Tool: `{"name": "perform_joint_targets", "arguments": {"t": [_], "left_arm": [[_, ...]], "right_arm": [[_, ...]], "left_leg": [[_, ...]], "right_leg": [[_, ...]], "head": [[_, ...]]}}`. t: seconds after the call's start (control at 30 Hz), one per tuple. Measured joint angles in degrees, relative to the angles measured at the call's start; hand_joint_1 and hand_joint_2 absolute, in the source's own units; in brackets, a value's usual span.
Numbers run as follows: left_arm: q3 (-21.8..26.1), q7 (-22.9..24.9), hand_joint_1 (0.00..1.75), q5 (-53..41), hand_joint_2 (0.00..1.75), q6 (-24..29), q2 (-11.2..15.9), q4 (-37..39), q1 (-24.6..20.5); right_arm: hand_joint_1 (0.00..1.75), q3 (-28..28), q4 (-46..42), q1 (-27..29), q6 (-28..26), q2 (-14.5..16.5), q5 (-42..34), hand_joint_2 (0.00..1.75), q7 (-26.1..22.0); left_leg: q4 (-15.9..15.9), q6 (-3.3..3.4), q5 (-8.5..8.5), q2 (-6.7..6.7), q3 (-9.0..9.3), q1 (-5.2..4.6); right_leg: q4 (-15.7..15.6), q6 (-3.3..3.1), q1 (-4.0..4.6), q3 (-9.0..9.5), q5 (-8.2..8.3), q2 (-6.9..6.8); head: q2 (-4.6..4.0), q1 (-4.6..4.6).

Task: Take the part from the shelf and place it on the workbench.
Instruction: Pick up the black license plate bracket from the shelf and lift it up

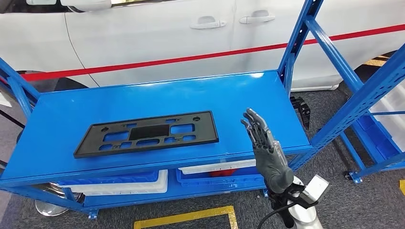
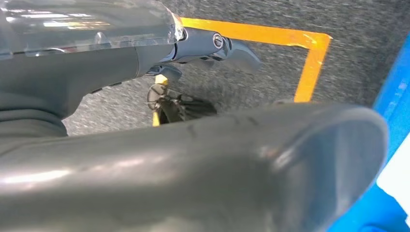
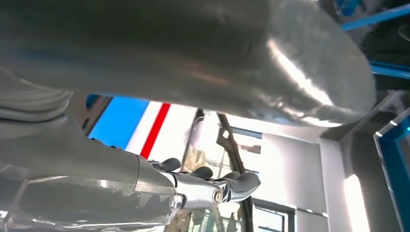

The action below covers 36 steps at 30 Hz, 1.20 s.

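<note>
A white car (image 1: 157, 38) with a red stripe along its side is standing across the far side of the scene. In front of it, a blue shelf (image 1: 57, 114) is stretching from left to right, its flat top level lying bare except for the part. Blue uprights are rising at its right end. On a lower level, blue and white bins (image 1: 143, 181) are sitting under the top. Yellow tape (image 1: 186, 218) is marking the grey floor near the robot.

The part (image 1: 145, 133), a flat black plate with rectangular cut-outs, is lying on the top level, left of the middle and toward the near edge, with nothing touching it.

The right hand (image 1: 265, 148) is reaching up at the near right edge of the shelf, well apart from the part, with its fingers stretched out straight and holding nothing.

The left hand (image 2: 193, 48) is hanging over the grey floor beside the yellow tape, its fingers extended and gripping nothing.
</note>
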Motion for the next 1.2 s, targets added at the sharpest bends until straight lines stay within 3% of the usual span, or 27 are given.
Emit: {"name": "perform_joint_targets", "arguments": {"t": [0.07,0.1,0.13,0.2,0.27,0.33,0.4,0.47,0.53,0.57,0.6,0.63,0.7,0.77,0.87,0.93,1.07,1.1,1.13,1.2], "left_arm": [[0.01,0.03,0.0,0.12,0.0,-0.03,0.01,0.0,0.03],[0.01,0.01,0.0,0.18,0.0,-0.03,0.01,0.0,0.1],[0.02,-0.04,0.0,0.23,0.0,-0.04,0.01,0.0,0.2],[0.05,-0.23,0.0,0.27,0.0,-0.04,0.04,0.03,0.33],[0.08,-0.49,0.0,0.25,0.0,-0.01,0.15,0.09,0.33],[0.08,-0.72,0.0,0.22,0.0,-0.01,0.27,0.11,0.34],[0.08,-0.82,0.0,0.19,0.0,0.02,0.31,0.11,0.37],[0.08,-0.81,0.0,0.16,0.0,0.1,0.31,0.11,0.26],[0.08,-0.81,0.0,0.12,0.0,0.15,0.31,0.11,0.11],[0.09,-0.81,0.0,0.1,0.0,0.16,0.28,0.11,0.06],[0.08,-0.81,0.0,0.07,0.0,0.17,0.24,0.11,0.07],[0.08,-0.8,0.0,0.04,0.0,0.18,0.16,0.11,0.1],[0.07,-0.78,0.0,0.02,0.0,0.2,-0.02,0.11,0.15],[0.06,-0.77,0.0,0.01,0.0,0.21,-0.13,0.11,0.1],[0.04,-0.78,0.0,0.01,0.0,0.22,-0.15,0.11,0.06],[0.04,-0.77,0.0,0.0,0.0,0.23,-0.18,0.11,0.09],[-0.01,-0.9,0.0,0.02,0.0,0.19,-0.26,0.11,0.15],[-0.04,-0.95,0.0,0.07,0.0,0.19,-0.27,0.11,0.16],[-0.07,-1.01,0.0,0.13,0.0,0.22,-0.29,0.11,0.18],[-0.09,-1.11,0.0,0.31,0.0,0.4,-0.3,0.11,0.18]], "right_arm": [[0.0,0.79,0.23,-0.25,-0.71,-0.08,1.81,0.0,0.21],[0.0,1.19,0.34,-0.26,-1.07,-0.16,2.57,0.0,0.12],[0.0,1.59,0.4,-0.28,-1.41,-0.27,3.23,0.0,-0.04],[0.0,2.35,0.53,-0.38,-2.36,-0.58,4.72,0.0,-0.5],[0.0,3.1,0.72,-0.53,-3.57,-1.08,6.89,0.0,-0.85],[0.0,4.2,0.82,-0.85,-4.67,-1.58,9.44,0.0,-0.82],[0.0,5.61,0.81,-1.19,-5.38,-2.17,11.43,0.0,-0.57],[0.0,6.76,0.88,-1.31,-5.75,-2.85,12.4,0.87,-0.05],[0.0,7.64,1.26,-1.19,-6.06,-3.33,12.85,1.75,0.8],[0.0,8.05,1.61,-1.09,-6.36,-3.49,13.15,1.75,1.42],[0.0,8.47,2.04,-1.02,-6.75,-3.62,13.57,1.75,2.08],[0.0,8.85,2.45,-0.99,-7.15,-3.73,13.99,1.75,2.67],[0.0,9.62,3.18,-1.17,-7.62,-3.87,14.77,1.75,3.26],[0.0,10.47,3.75,-1.55,-7.64,-3.92,15.35,1.75,3.4],[0.0,11.63,4.48,-1.87,-7.68,-3.95,15.94,1.75,3.56],[0.0,12.2,4.8,-2.16,-7.7,-3.97,16.06,1.75,3.57],[0.0,13.74,5.7,-2.99,-9.55,-3.96,18.41,1.75,4.1],[0.0,14.37,6.15,-3.29,-11.07,-3.94,20.31,1.75,4.58],[0.0,15.12,6.69,-3.69,-13.01,-3.84,22.71,1.75,5.24],[0.0,16.99,7.95,-4.84,-17.95,-3.18,29.01,1.75,7.27]], "left_leg": [[5.27,-0.14,-2.08,0.01,-4.35,0.0],[5.48,-0.12,-1.86,0.02,-5.39,0.0],[3.63,0.02,-0.23,0.11,-5.45,-0.02],[-3.24,0.78,5.56,1.35,-4.11,-0.33],[-8.28,1.6,9.01,2.66,-3.03,-0.94],[-9.38,2.08,9.14,2.6,-2.73,-1.28],[-10.16,2.48,9.3,2.25,-1.99,-0.98],[-11.03,2.85,9.26,2.0,-1.08,-0.61],[-11.18,3.13,9.01,1.65,-0.76,-0.56],[-11.15,3.15,8.87,1.42,-0.66,-0.54],[-11.11,3.1,8.68,1.19,-0.52,-0.5],[-11.02,2.97,8.48,0.99,-0.32,-0.43],[-10.74,2.58,7.96,0.68,0.14,-0.29],[-10.38,2.0,7.53,0.49,0.28,-0.37],[-10.46,1.06,7.33,0.44,0.32,-0.41],[-8.93,0.45,6.07,0.43,-0.18,-0.29],[4.14,-0.33,-0.35,0.42,-5.98,-0.01],[5.7,-0.42,-0.44,0.42,-6.74,0.03],[5.11,-0.45,0.53,0.42,-6.49,0.07],[-2.02,-0.25,4.51,0.46,-3.11,0.15]], "right_leg": [[-0.01,-0.2,0.16,0.95,-0.88,-0.4],[-0.02,-0.24,0.25,1.61,-1.4,-0.6],[-0.02,-0.24,0.35,2.38,-1.96,-0.88],[-0.04,-0.09,0.58,3.86,-3.09,-1.5],[0.06,0.41,0.78,4.49,-3.9,-2.01],[0.0,1.07,0.8,4.64,-4.34,-2.48],[0.34,1.73,0.71,4.88,-5.08,-2.26],[4.01,2.39,0.52,3.2,-7.03,-1.04],[11.13,2.92,0.15,-1.14,-9.58,-0.27],[14.04,3.13,-0.05,-3.28,-10.04,-0.21],[15.19,3.3,-0.25,-4.64,-9.37,-0.2],[14.07,3.4,-0.38,-4.81,-7.58,-0.2],[7.29,3.31,-0.5,-2.6,-2.73,-0.2],[1.72,2.77,-0.3,-0.42,-0.47,-0.17],[0.43,1.7,-0.07,-0.01,-0.43,-0.08],[0.02,1.0,-0.26,0.23,-0.24,-0.09],[-0.11,0.29,-0.19,0.38,-0.27,-0.16],[-0.07,0.25,-0.16,0.4,-0.3,-0.13],[-0.03,0.24,-0.15,0.45,-0.34,-0.07],[0.03,0.35,-0.14,0.68,-0.48,0.08]], "head": [[0.0,-0.02],[0.0,-0.01],[0.0,-0.01],[0.0,0.02],[0.0,0.08],[0.0,0.06],[0.0,0.05],[0.0,0.11],[0.0,0.14],[0.0,0.14],[0.0,0.14],[0.0,0.14],[0.0,0.15],[0.0,0.11],[0.0,0.04],[0.0,0.0],[0.0,-0.09],[0.0,-0.09],[0.0,-0.1],[0.0,-0.09]]}}
